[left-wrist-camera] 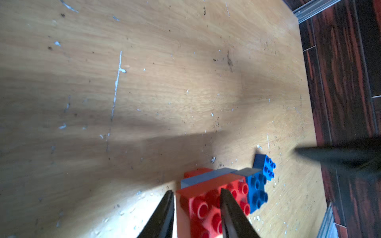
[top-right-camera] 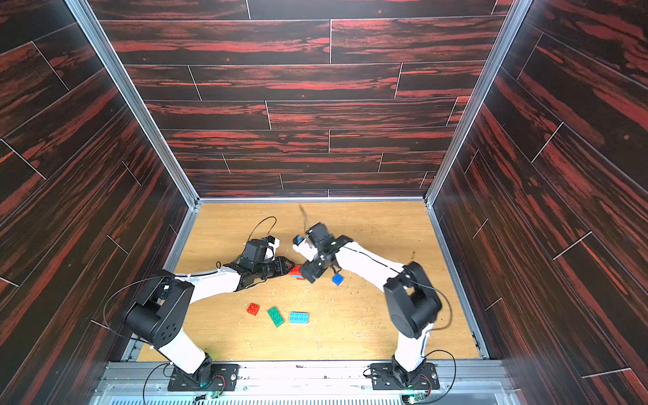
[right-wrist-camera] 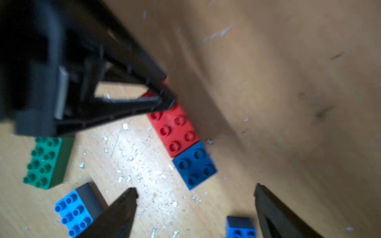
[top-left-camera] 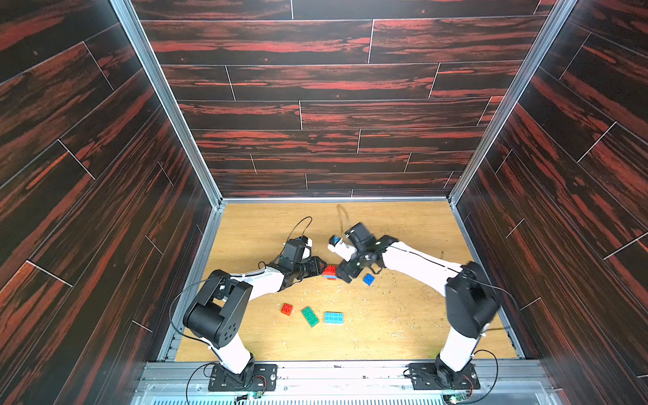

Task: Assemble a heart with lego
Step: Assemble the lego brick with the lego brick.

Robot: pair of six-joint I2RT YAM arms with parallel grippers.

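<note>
Four lego loose on counter [top-left-camera: 403, 333]: red square [top-left-camera: 287, 309], green brick [top-left-camera: 310, 316] and light-blue brick [top-left-camera: 333, 317] in a row toward the front, loose dark-blue square [top-left-camera: 368, 279] just beside right gripper [right-wrist-camera: 194, 191]. Part-built heart [top-left-camera: 329, 271] mid-counter, between the two grippers: red on top, light blue showing under it, another dark-blue square joined flush at one end.

Left gripper [right-wrist-camera: 170, 101]: jaws partly open, tips down on heart's red brick at the end away from the dark blue, pinning it to counter. Pinch or plain press, cannot tell. Right gripper: jaws released, spread wide, nothing between, hovering just off heart's dark-blue end. Right arm blurred in both top views, height unclear.

Step in hand, by the look: dark-blue piece seated on heart, right arm free for next pick. Roughly half done, judging by four bricks unused.

Next move, likely: fetch loose dark-blue square, nearest by far. Calls for jaws straddling two flat sides, not studs; clean lift; studs lined up over heart before pressing down; left hold firm against sliding.
</note>
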